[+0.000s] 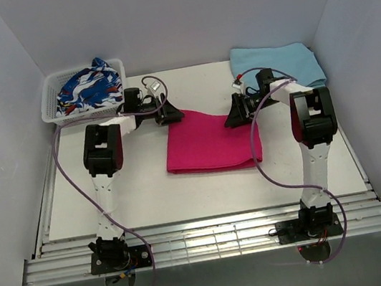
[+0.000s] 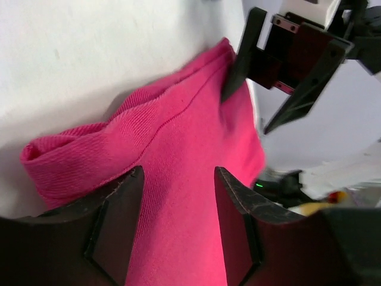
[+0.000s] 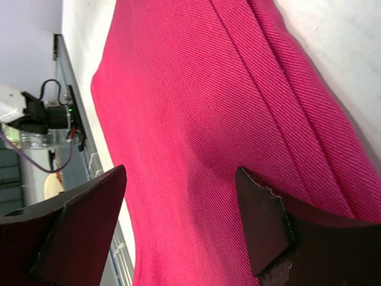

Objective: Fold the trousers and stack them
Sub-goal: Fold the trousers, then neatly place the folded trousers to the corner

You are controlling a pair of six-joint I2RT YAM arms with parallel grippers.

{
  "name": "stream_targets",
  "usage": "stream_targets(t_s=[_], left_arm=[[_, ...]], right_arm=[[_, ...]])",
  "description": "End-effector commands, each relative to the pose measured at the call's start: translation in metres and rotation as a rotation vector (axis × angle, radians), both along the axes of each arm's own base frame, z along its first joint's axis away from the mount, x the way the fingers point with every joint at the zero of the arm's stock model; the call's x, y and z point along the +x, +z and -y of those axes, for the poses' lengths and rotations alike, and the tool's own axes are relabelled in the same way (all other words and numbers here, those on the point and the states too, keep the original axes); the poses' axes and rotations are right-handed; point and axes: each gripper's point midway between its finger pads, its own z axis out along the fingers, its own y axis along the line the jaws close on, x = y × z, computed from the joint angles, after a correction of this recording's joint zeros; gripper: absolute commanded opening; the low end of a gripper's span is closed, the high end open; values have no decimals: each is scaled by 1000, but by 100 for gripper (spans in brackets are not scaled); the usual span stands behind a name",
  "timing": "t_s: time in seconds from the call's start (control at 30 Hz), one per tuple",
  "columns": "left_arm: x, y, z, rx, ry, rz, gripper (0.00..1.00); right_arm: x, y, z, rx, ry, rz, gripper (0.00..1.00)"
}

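Top external view shows the trousers (image 1: pixel 209 144) folded into a flat magenta rectangle at the middle of the worktop (image 1: pixel 132 188). The left hand (image 1: pixel 170 116) sits at their far left corner, fingers apart over the fabric and gripping nothing. The right hand (image 1: pixel 235 118) is at the far right corner, fingers spread wide and likewise empty. Farther back, a light blue cloth (image 1: pixel 279 63) lies on the right, and a white basket (image 1: pixel 51 113) holding a patterned garment (image 1: pixel 87 83) stands on the left.

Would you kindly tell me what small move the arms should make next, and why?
Probably lower and close both on the far edge: the left gripper and right gripper hang open over the far corners of the trousers, with nothing pinched yet.
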Motion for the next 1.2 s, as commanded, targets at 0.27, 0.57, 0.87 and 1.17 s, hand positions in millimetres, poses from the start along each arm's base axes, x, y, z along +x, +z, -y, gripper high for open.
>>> stream_targets(t_s=[0.27, 0.57, 0.87, 1.17], left_arm=[[-15, 118, -20, 548, -67, 888, 88], [-144, 80, 52, 652, -472, 1386, 94], [-184, 21, 117, 657, -662, 1473, 92], [-188, -21, 134, 679, -717, 1443, 80]], right_arm=[[-5, 126, 29, -22, -130, 274, 88], [-37, 109, 139, -283, -562, 246, 90], [-60, 79, 194, -358, -754, 116, 90], [-75, 70, 182, -305, -771, 121, 90]])
